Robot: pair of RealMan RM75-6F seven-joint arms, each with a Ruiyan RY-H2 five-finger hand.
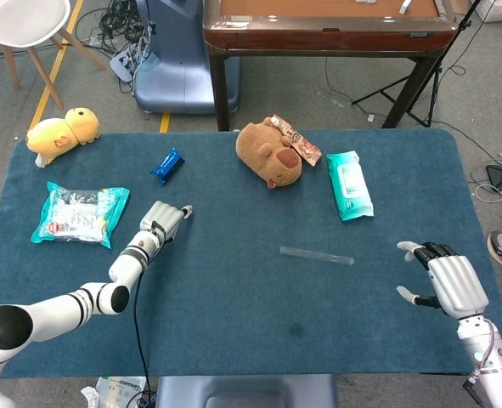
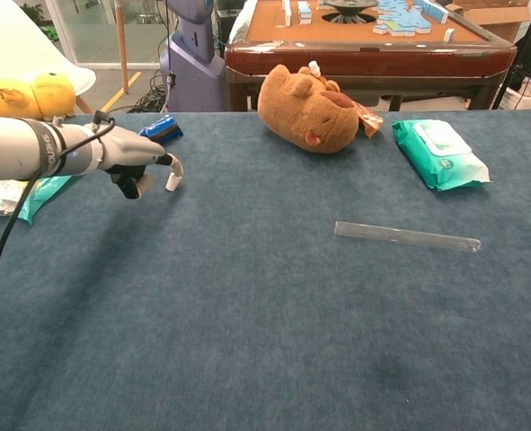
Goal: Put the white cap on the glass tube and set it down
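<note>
Capybara plush (image 1: 269,153), wipes pack (image 1: 349,184), snack bag (image 1: 80,213)

Matt, slightly napped blue cloth covers the table (image 2: 247,341). On it the glass tube (image 2: 407,236) is clear and smooth; behind it, a furry brown plush (image 2: 305,105) and a glossy plastic wipes pack (image 2: 438,153).

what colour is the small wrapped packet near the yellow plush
Blue packet, clearest in the head view.

Blue table (image 1: 234,289) carries glass tube (image 1: 316,255), 2 plush toys, wipes, packets.
</note>
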